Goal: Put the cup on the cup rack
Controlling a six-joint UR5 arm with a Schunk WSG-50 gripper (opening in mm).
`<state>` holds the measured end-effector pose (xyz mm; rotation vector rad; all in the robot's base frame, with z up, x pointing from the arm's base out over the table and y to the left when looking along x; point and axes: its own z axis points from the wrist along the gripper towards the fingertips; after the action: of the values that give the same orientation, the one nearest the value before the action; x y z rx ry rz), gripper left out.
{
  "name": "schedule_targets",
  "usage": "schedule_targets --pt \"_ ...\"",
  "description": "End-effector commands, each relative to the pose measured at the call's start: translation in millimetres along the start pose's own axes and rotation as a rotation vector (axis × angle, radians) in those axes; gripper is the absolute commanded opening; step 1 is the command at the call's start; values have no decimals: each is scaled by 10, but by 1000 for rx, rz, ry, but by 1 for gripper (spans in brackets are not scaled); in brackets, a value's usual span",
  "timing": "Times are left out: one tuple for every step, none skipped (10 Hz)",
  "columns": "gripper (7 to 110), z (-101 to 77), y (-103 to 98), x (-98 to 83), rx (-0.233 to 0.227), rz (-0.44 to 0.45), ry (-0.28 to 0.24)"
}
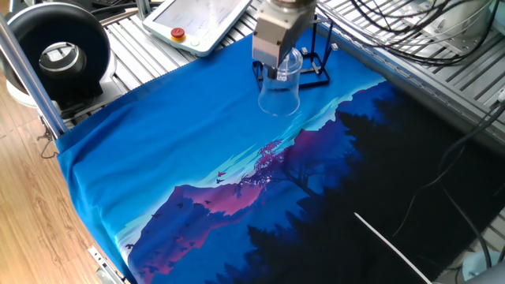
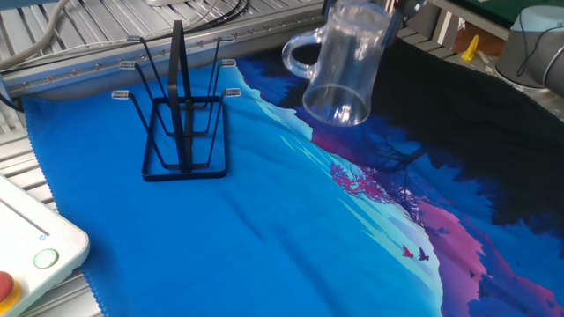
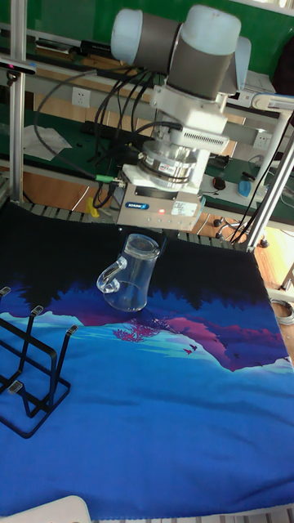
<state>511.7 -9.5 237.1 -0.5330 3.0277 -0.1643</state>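
Observation:
The cup (image 2: 344,63) is a clear glass mug hanging in the air, tilted with its mouth down and its handle (image 2: 298,55) toward the rack. My gripper (image 3: 149,237) is shut on its thick base from above. In one fixed view the gripper (image 1: 279,61) and the cup (image 1: 279,91) sit just in front of the cup rack (image 1: 314,69). The cup rack (image 2: 181,123) is a black wire frame with thin upright pegs, standing on the blue cloth to the cup's left, apart from it. In the tall view the rack (image 3: 31,368) is at the lower left, below the cup (image 3: 135,276).
A printed blue and black cloth (image 1: 197,158) covers the table. A white pendant (image 1: 201,20) with a red button lies beyond its corner. A black round device (image 1: 59,55) stands at the far left. Cables (image 1: 410,31) hang behind the rack. A thin white rod (image 1: 394,244) sticks out above the dark part.

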Motion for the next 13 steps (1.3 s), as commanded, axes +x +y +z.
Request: schedule_targets --pt "22 -190 92 -6 -10 -4 -4" --pt "22 -179 86 -15 -8 -7 -5" --pt "22 -147 61 -30 1 -9 -5" --pt "22 -83 13 -58 12 -13 -9" --pt "22 -50 9 -75 11 -16 -15" --pt "22 -58 14 -69 11 -13 -11" --pt "22 -56 4 -67 12 -13 -11" --pt "22 -52 -2 -61 11 -13 -8" --pt "22 -46 1 -65 7 -13 -8" --pt "22 -51 19 -51 1 -13 -2" --pt "22 -51 26 -21 -2 3 10" --pt "22 -51 14 15 3 22 24" --pt "22 -52 38 23 -6 38 28"
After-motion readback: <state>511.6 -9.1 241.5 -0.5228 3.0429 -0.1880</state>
